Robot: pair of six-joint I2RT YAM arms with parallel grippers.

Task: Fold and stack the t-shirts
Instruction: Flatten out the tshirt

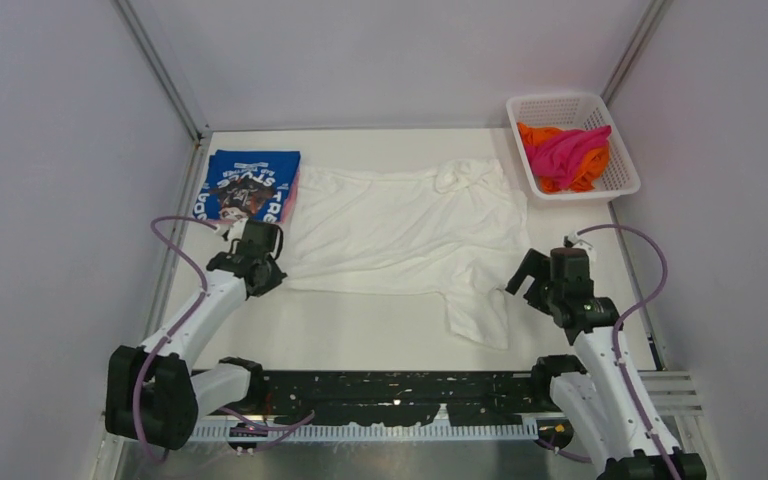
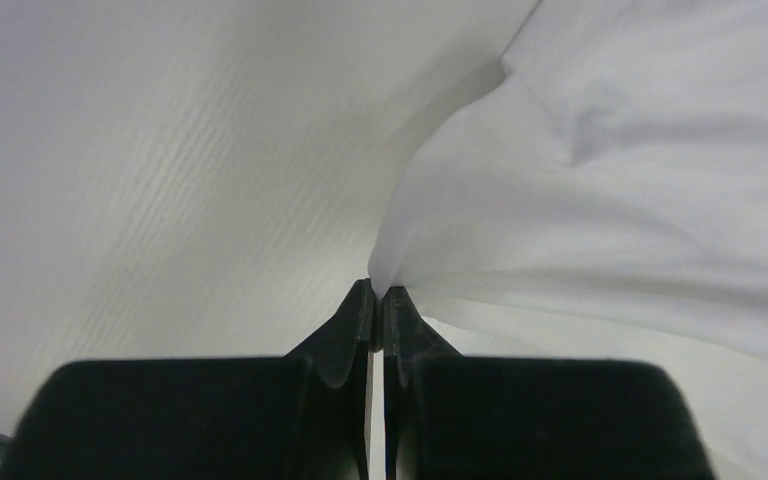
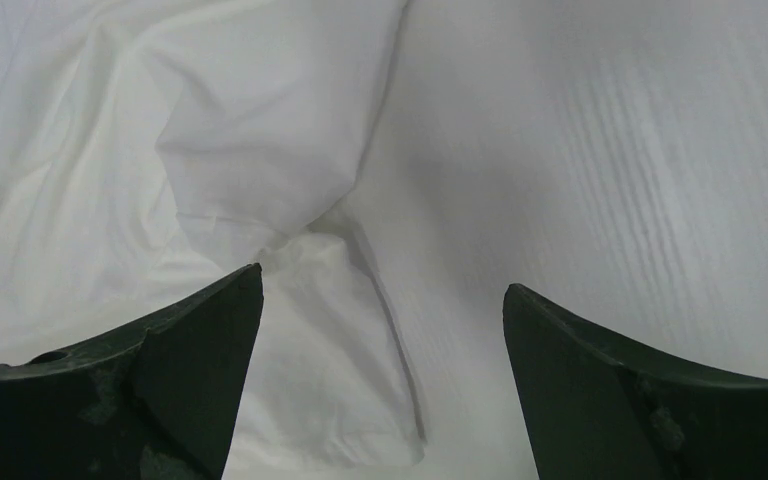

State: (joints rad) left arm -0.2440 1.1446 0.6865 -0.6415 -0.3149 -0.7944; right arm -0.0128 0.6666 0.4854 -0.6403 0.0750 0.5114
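Note:
A white t-shirt (image 1: pixel 405 232) lies spread across the middle of the table, plain side up, one sleeve trailing toward the front (image 1: pixel 480 318). My left gripper (image 1: pixel 272 268) is shut on its near-left corner; the left wrist view shows the cloth (image 2: pixel 600 200) pinched at the fingertips (image 2: pixel 379 293). My right gripper (image 1: pixel 522 283) is open just right of the trailing sleeve; in the right wrist view the sleeve (image 3: pixel 310 340) lies between the spread fingers. A folded blue t-shirt (image 1: pixel 248 185) with white lettering lies at the back left on a pink one (image 1: pixel 296 190). Magenta (image 1: pixel 566 150) and orange (image 1: pixel 588 170) shirts sit in the basket.
A white plastic mesh basket (image 1: pixel 622 176) stands at the back right corner. Grey walls close in the table on three sides. A black rail (image 1: pixel 390 392) with the arm bases runs along the near edge.

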